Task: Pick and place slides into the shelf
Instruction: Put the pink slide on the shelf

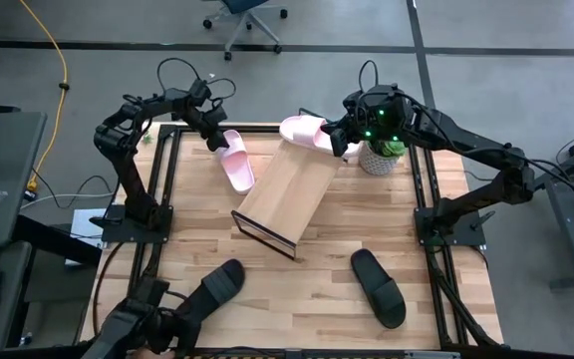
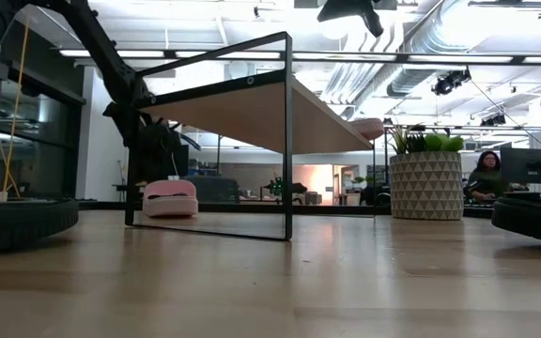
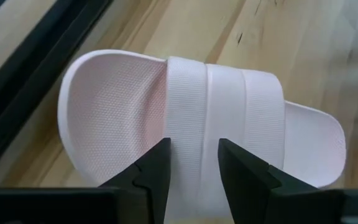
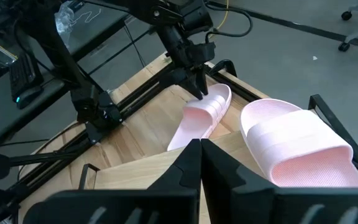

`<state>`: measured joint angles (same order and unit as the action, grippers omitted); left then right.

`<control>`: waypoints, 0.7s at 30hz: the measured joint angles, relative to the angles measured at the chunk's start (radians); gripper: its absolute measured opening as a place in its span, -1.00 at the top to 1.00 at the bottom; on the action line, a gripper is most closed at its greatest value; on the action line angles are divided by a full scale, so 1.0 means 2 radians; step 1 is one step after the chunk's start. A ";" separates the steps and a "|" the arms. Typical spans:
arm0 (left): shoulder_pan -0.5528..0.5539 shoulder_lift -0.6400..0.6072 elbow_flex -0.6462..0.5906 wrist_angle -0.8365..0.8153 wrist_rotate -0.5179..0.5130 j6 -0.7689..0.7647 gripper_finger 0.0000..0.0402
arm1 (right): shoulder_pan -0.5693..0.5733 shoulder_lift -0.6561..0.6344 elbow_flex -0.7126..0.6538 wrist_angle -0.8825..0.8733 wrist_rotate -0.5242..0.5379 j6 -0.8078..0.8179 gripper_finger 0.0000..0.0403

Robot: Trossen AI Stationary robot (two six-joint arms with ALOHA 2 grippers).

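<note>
One pale pink slide (image 1: 237, 165) lies sole-down on the table, left of the shelf (image 1: 287, 194). My left gripper (image 1: 217, 138) is open right above its strap (image 3: 191, 112), fingers pointing down. The other pink slide (image 1: 305, 132) lies sole-down across the raised far end of the slanted board (image 4: 148, 165). My right gripper (image 1: 344, 142) is shut just to that slide's right; in the right wrist view the slide (image 4: 297, 143) sits apart from the fingers. Two black slides (image 1: 217, 284) (image 1: 379, 287) lie on the near part of the table. My left gripper (image 3: 194, 165) stands open over the heel-side part of the pink slide's strap (image 3: 194, 124), coming from above. I cannot tell whether the fingertips touch the strap. The slide (image 2: 169, 199) rests on the table.
A potted plant in a patterned pot (image 1: 379, 158) stands right beside my right gripper, at the far right. Black frame rails (image 1: 167, 179) run along the table's left and right sides. Bare planks (image 1: 307, 289) show between the two black slides. A person sits in the room beyond.
</note>
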<state>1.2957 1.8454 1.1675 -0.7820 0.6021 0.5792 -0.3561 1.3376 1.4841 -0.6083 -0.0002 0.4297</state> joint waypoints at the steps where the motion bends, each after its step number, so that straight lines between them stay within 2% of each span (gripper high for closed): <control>1: 0.000 0.002 0.000 0.000 0.001 0.000 0.39 | 0.000 0.000 0.000 0.000 0.000 0.000 1.00; 6: 0.000 0.003 0.000 -0.002 0.016 0.001 0.38 | 0.000 0.000 0.000 0.000 0.000 0.000 1.00; 21: 0.000 0.003 0.000 0.023 -0.017 -0.004 0.38 | 0.000 0.000 0.000 0.000 0.006 0.000 1.00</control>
<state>1.2957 1.8507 1.1675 -0.7359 0.5682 0.5716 -0.3561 1.3376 1.4841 -0.6086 0.0109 0.4297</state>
